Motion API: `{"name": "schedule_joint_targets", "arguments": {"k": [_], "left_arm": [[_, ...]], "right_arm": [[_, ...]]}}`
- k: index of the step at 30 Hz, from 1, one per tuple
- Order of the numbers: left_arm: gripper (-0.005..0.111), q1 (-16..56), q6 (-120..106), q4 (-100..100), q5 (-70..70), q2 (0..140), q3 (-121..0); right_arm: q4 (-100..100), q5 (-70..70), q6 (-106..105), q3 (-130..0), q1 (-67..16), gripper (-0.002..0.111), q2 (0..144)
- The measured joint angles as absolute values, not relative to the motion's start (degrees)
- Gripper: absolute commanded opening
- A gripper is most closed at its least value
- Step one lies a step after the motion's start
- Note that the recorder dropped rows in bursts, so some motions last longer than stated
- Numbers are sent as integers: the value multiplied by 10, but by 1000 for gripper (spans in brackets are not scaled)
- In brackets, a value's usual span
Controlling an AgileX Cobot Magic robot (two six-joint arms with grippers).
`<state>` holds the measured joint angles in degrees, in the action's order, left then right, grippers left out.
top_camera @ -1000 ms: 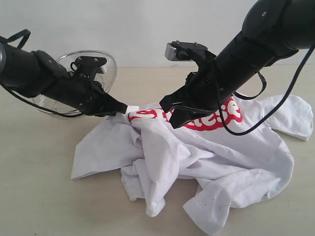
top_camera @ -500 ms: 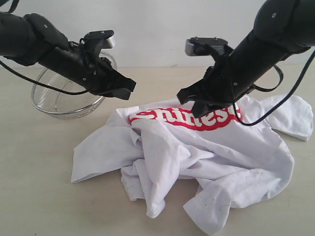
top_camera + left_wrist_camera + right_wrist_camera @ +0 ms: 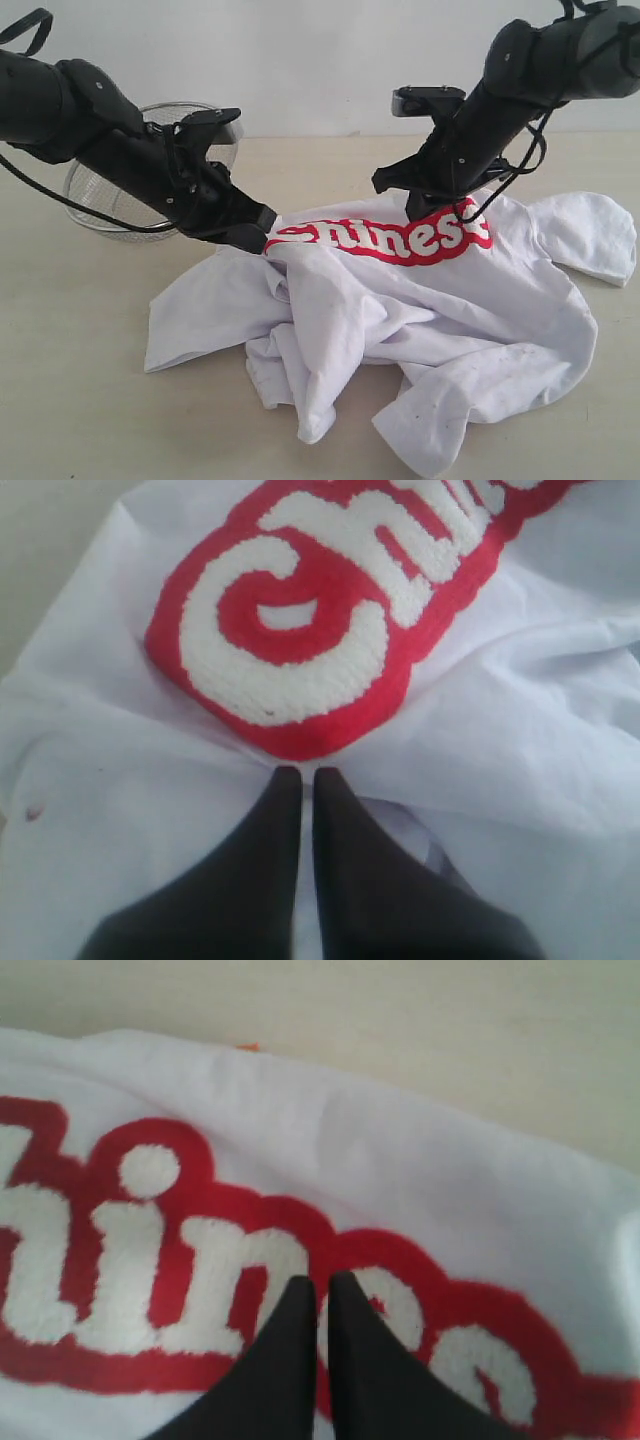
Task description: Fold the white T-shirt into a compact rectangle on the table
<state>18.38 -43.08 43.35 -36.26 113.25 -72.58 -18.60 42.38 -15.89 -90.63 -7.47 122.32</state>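
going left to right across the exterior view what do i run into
wire basket → left hand → right hand → outspread sleeve of the white T-shirt. The red lettering is left out: it overlaps the right hand.

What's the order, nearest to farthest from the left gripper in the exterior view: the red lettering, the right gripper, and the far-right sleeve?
From the left gripper:
1. Red lettering, its first letter right at the tips.
2. Right gripper, over the lettering's right part.
3. Sleeve, at the far right of the view.
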Motion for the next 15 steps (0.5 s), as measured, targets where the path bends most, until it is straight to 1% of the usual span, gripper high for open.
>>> {"name": "schedule_joint_targets", "arguments": {"k": [15], "left_arm": [[4,184,-431,435,-358,1132,-726]], "right_arm": [[-140,455,-133,-1035,-75,0,1344]]}}
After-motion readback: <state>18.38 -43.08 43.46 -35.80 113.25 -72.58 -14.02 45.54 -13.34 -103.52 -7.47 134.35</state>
